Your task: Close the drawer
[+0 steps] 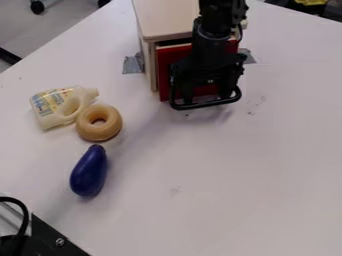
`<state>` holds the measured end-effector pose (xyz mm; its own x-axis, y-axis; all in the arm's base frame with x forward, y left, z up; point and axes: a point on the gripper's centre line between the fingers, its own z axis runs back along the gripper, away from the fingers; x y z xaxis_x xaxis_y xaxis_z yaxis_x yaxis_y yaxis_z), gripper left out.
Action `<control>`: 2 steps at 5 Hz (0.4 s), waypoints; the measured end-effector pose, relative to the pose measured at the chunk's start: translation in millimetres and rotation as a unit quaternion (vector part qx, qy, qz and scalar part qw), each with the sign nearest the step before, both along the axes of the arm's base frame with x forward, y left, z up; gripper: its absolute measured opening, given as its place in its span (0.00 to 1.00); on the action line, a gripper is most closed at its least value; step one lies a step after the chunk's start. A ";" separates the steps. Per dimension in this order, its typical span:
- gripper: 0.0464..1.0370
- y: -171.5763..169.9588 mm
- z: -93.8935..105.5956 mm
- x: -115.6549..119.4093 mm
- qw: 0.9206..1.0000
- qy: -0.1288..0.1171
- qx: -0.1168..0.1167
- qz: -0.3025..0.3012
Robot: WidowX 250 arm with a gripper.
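- The arm [212, 32] comes in from the top edge of the view and stands in front of the wooden cabinet [163, 20], hiding part of its front.
- The tool [206, 92] hangs low before the red drawer [165, 67], over the near side of its front; I cannot tell how far open it is, nor whether it has hold of anything.
- The drawer sits in the cabinet's front, its red face turned toward the near part of the worktop [234, 185]. The face seems to stand a little forward of the cabinet's frame, with a dark gap above it; the arm and tool cover much of the middle.
- Grey tape lies at the foot of the cabinet on both sides, one patch [132, 64] at its left and another [248, 56] at its right in the view.
- Left of the cabinet, well apart from it, a pale bottle [57, 107] with a coloured label and a built-in handle lies on its side.
- A tan ring [90, 129], shaped like a doughnut, lies just beside the bottle's handle end.
- A dark blue toy eggplant [89, 172] lies just below the ring in the view, its narrow end pointing toward it.
- At the lower left corner are a black plate [50, 237] with a bolt and a black cable [25, 215].
- Grey floor [60, 17] shows past the worktop at the upper left, with dark wheels [37, 7] on it.
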<state>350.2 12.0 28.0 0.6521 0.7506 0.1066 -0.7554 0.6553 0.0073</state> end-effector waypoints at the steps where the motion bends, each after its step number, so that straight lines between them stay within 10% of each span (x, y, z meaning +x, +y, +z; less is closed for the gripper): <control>1: 0.96 3.5 4.6 3.6 1.000 -0.002 0.003 0.002; 2: 0.96 9.9 4.2 8.2 0.999 -0.024 0.022 -0.001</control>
